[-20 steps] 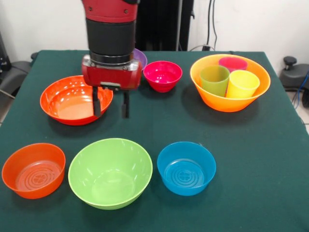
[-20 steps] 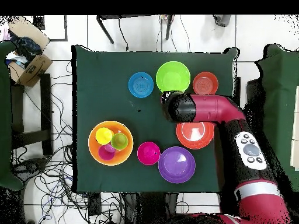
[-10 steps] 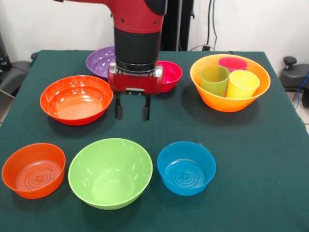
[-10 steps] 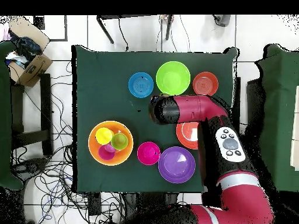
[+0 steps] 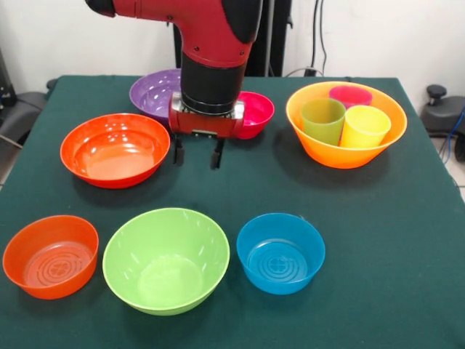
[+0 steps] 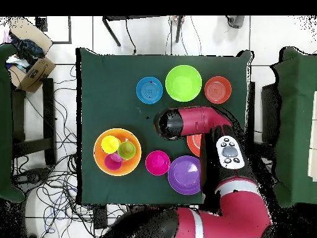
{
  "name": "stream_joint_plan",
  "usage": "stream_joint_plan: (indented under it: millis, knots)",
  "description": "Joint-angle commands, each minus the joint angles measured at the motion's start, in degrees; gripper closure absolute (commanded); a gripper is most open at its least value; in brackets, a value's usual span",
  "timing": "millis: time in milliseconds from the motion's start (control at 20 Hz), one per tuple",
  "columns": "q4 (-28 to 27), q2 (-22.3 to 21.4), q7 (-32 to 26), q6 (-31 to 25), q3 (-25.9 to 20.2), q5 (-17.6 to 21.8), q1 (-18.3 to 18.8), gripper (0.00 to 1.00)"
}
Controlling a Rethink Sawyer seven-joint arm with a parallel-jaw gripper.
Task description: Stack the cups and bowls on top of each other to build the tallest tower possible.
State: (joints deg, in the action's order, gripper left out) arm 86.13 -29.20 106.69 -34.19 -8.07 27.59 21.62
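Observation:
My gripper hangs open and empty just above the cloth, between the wide red-orange bowl and the small pink bowl. The purple bowl sits behind it. A big orange bowl at the right holds a green cup, a yellow cup and a magenta cup. Along the near edge stand a small orange bowl, a lime green bowl and a small blue bowl. No tower is in view. From overhead the arm hides the gripper and most of the red-orange bowl.
The dark green table carries every bowl. Overhead, a cardboard box and cables lie on the floor to the left, and a chair stands beyond the table's top edge.
The gripper has moved from the red-orange bowl's rim rightward in the front view, then slightly back toward the pink bowl. It has stayed open. No bowl or cup has moved.

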Motion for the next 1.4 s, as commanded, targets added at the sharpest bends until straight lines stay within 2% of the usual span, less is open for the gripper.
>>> stream_joint_plan:
  millis: [50, 1100, 1400]
  knots:
    - [-3.18, 1.61, -1.29, -7.26, 3.67, 5.18, -2.94, 0.00]
    - [-0.41, -0.44, -3.66, -4.86, 6.62, 4.00, -3.33, 0.00]
    - [-1.69, 1.55, -4.10, -3.82, 7.36, 4.79, -2.97, 0.00]
